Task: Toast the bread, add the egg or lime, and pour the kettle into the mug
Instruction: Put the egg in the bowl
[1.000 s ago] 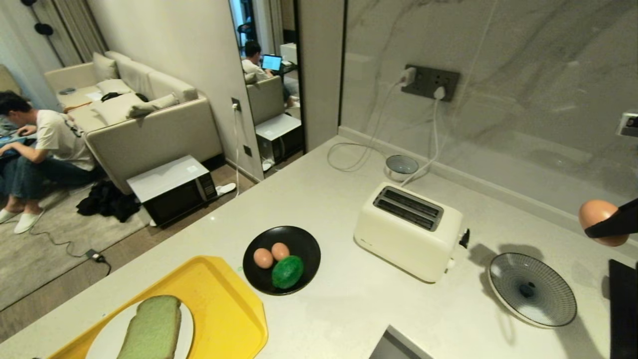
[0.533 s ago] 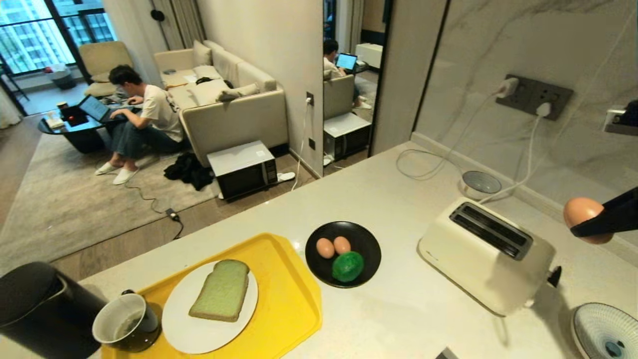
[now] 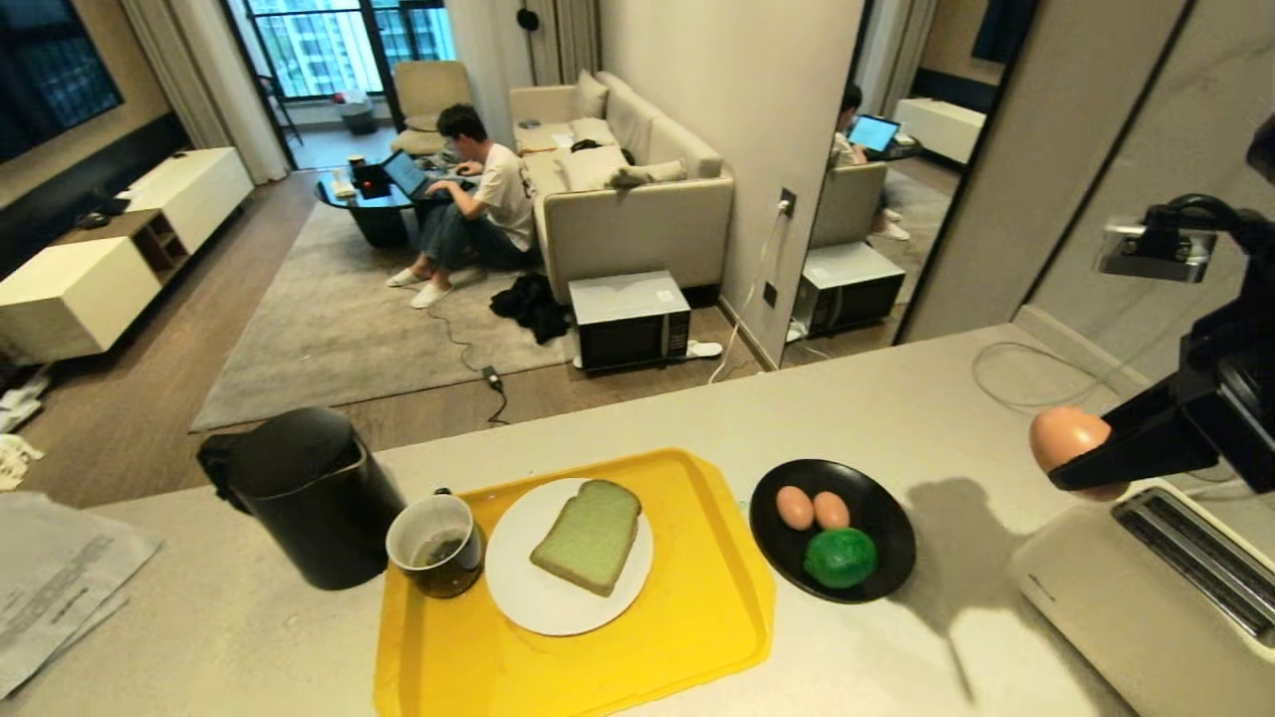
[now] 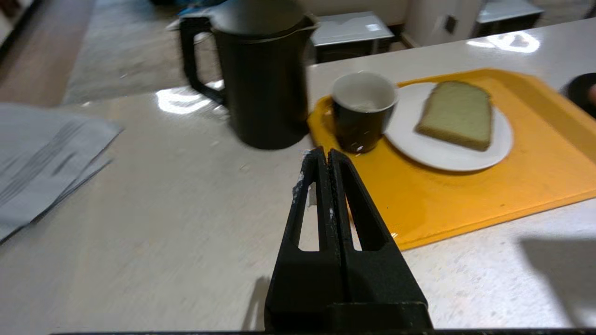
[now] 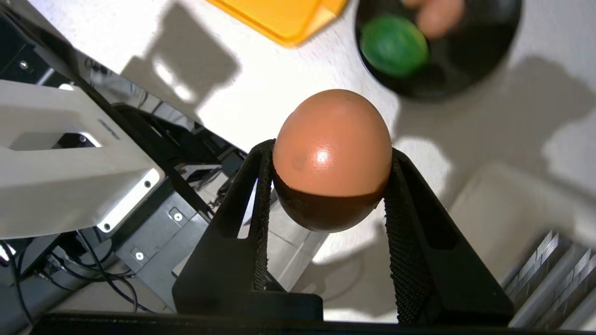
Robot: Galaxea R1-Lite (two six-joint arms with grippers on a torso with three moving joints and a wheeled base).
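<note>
Egg [image 5: 331, 153] clamped between right end effector [image 5: 328, 186] fingers, above toaster [image 3: 1146, 588]

Right hand [image 5: 331, 186] raised, clamping something; left hand [image 4: 324, 160] pressed closed.

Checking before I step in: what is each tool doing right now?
Left tool: shut, empty, above the counter.
Right tool: shut on a smooth pinkish-brown egg, held in the air.

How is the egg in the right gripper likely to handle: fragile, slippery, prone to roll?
The egg looks smooth and glossy, so probably slippery. The right gripper pinches only its lower sides, so it might slip. Its rounded shape would likely roll if released.
</note>
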